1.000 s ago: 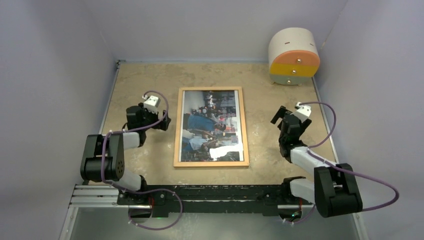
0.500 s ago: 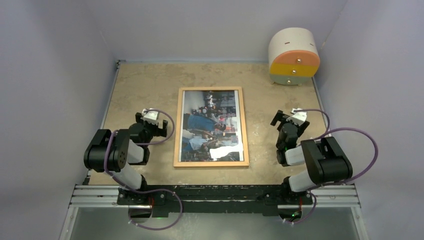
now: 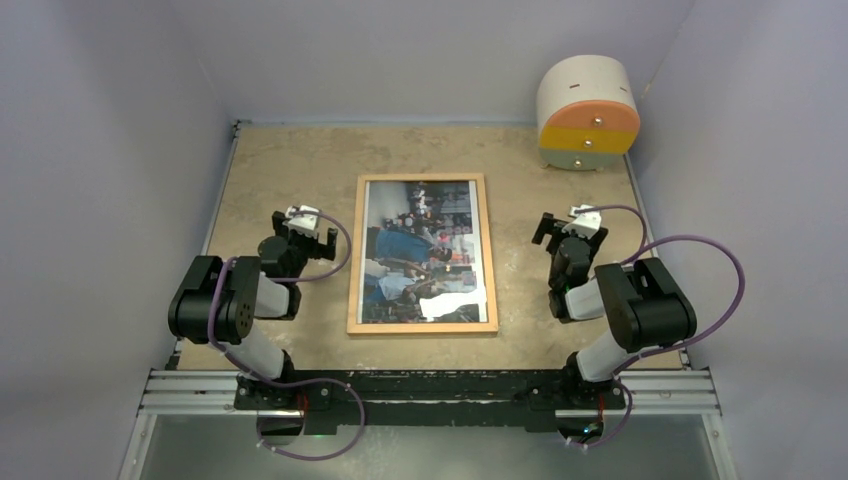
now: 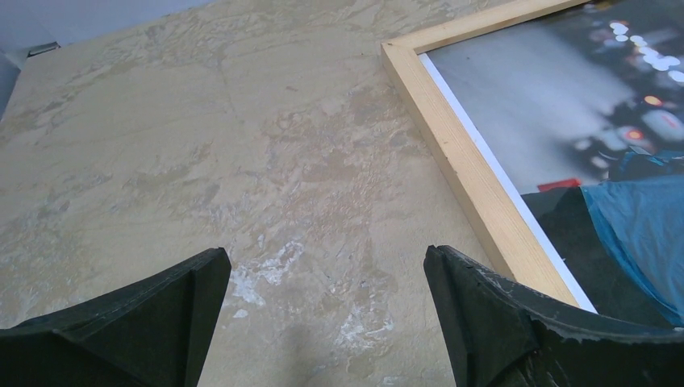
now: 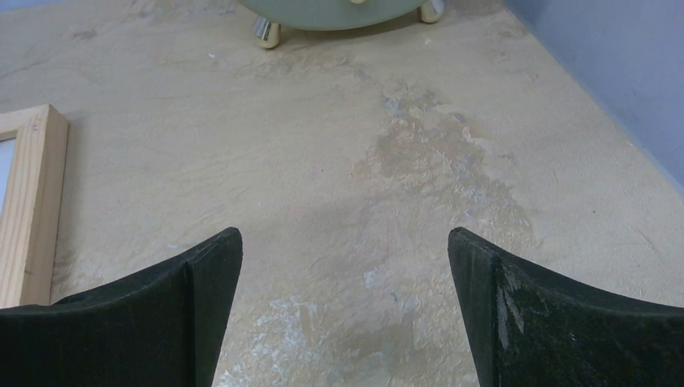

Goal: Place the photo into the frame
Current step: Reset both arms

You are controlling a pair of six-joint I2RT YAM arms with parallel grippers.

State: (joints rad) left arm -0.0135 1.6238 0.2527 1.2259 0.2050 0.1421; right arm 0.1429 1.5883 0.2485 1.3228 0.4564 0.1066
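Nearest the bases, both arms were seen folded low over the table (image 3: 290, 160). The left claw (image 3: 305, 233) was held wide open and empty. Only bare mottled tabletop was seen between its two dark fingers (image 4: 169, 314). The right claw (image 5: 343, 242) was likewise spread wide, and nothing was gripped in it.

The frame (image 3: 354, 262) was found lying flat between the two claws. It lay just to the right of the left claw and a little farther to the left of the right claw, and it was touched by neither. Its long sides ran forward, away from both claws. In the left wrist view its light wooden moulding was seen close beside the right finger, angling ahead and to the left.

The photo (image 3: 420, 250) was seen inside the frame, face up. Its blue and dark tones were visible, and a thin white edge was shown along the inner side of the moulding.

Farthest off, ahead and to the right of the right claw, a rounded drawer unit (image 3: 587, 110) stood in the far corner. It was banded in white, orange, yellow and pale green.
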